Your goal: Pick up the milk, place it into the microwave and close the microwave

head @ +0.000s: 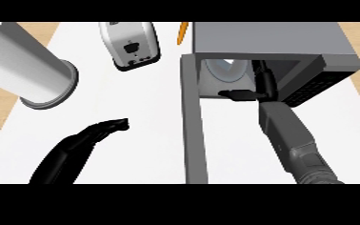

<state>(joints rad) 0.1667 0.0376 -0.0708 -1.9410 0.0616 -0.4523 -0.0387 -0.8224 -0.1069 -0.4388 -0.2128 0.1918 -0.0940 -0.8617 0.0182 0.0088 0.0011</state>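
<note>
Microwave (271,38), door (195,124) swung open toward you. Right robot hand (262,83) reaches into cavity, fingers extended; milk not visible to you, can't tell if held. Left robot hand (105,127) over white surface (141,148), fingers straight, holding nothing. Toaster (130,45), grey cylinder (35,71), orange pencil (182,32) at rear. No legible labels.

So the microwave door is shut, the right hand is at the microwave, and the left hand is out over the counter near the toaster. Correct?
Not quite. The head view shows the microwave door swung open, not shut. The right hand reaches into the microwave, and the left hand is out over the counter, below the toaster.
</note>
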